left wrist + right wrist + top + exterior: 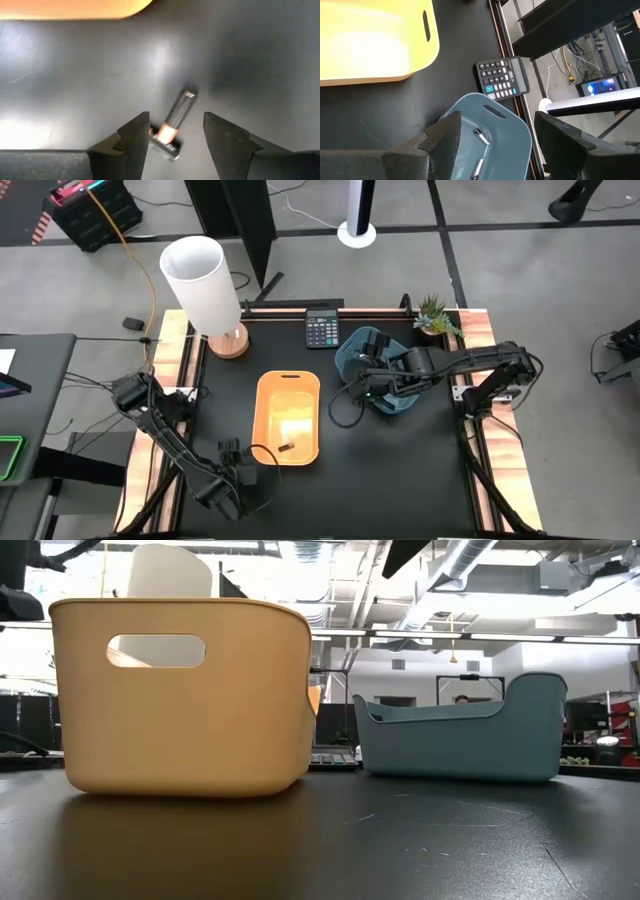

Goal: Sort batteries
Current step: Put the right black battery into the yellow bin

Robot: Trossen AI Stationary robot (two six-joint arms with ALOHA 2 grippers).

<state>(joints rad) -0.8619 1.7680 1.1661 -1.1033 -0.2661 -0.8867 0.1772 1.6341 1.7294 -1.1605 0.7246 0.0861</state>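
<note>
Yellow bin (288, 417), at the middle of the black desk (400, 470), holds one small dark battery (284, 447) near its front end. The blue bin (372, 365), toward the rear right, holds at least two silvery batteries (481, 136), seen from the right wrist.

Sorting appears well advanced. One battery remains visibly unsorted: a silvery battery with an orange band (173, 120) lies flat on the desk just outside the yellow bin's front left corner.

The left pincer (175, 135) is low over this battery, fingers spread and one on each side of it, not yet touching. The grasp has not been made.

The right pincer (495, 135) hangs over the blue bin, fingers apart and holding nothing.

Remaining work, by estimate: close on the last battery, lift, and drop it in the matching bin.
</note>
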